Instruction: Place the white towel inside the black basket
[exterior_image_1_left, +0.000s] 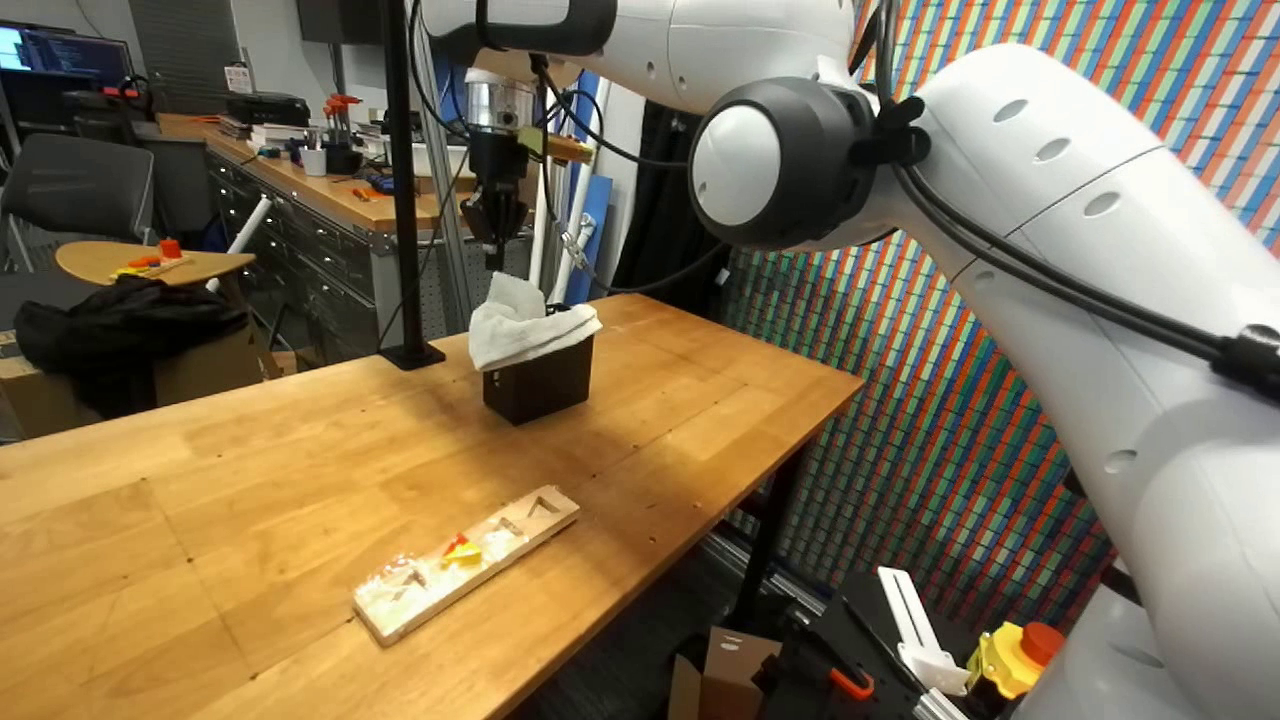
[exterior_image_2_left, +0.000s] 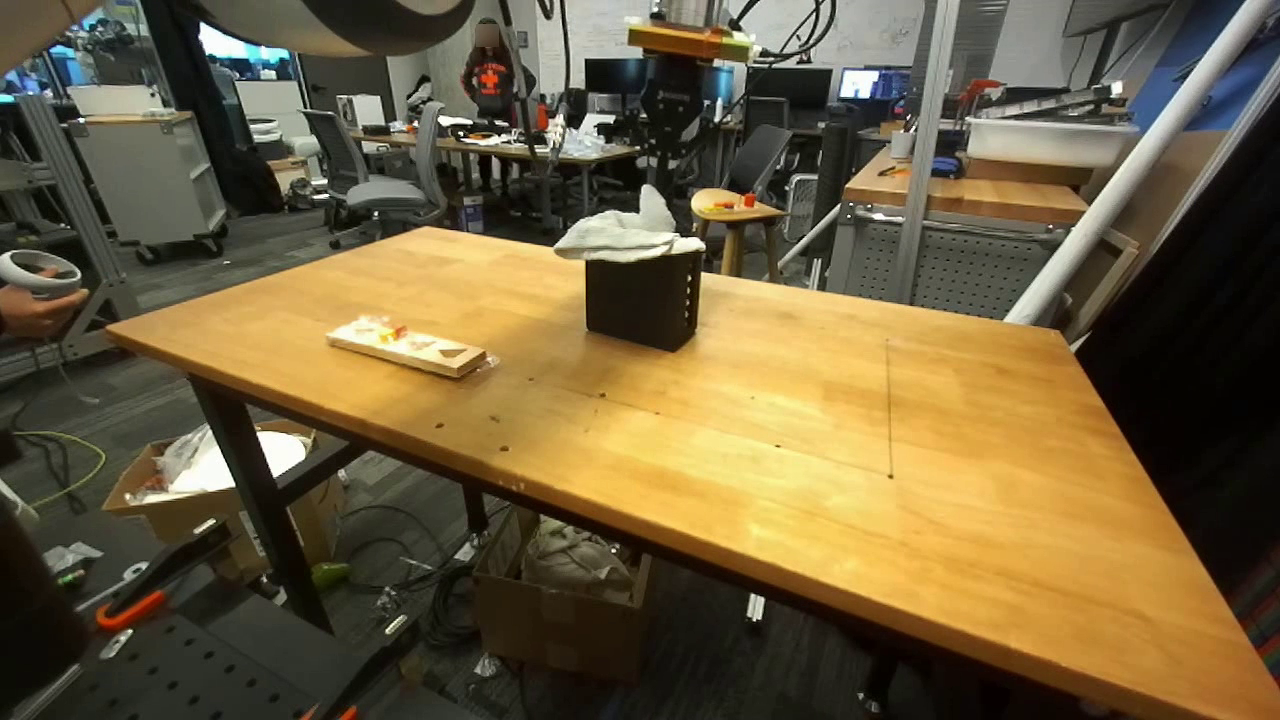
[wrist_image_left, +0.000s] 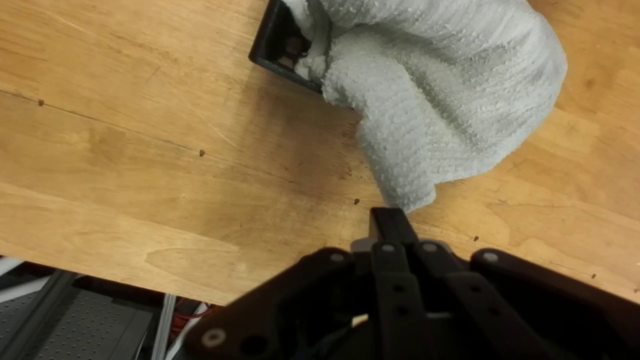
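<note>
- fingers (wrist_image_left: 395, 227) are closest in the wrist view; drawn tight together; a corner of the white towel (wrist_image_left: 440, 100) meets the tips, so I'd guess it's pinched, though the bite itself is hidden
- rest of the towel is heaped over the mouth of the black basket (exterior_image_2_left: 640, 300), hanging past the rim on the side facing the wooden board (exterior_image_1_left: 495, 550); can't tell how much is inside; let go now and imo the overhang could drag it all onto the surface (exterior_image_2_left: 780, 400)
- basket's upright, nearer the long edge with the black post (exterior_image_1_left: 402, 200); one corner of the mouth is uncovered, so the load looks lopsided; if cloth snags on the rim, a sideways tug could tip it
- board's well apart, toward the opposite long edge; shouldn't get in the way tbh
</note>
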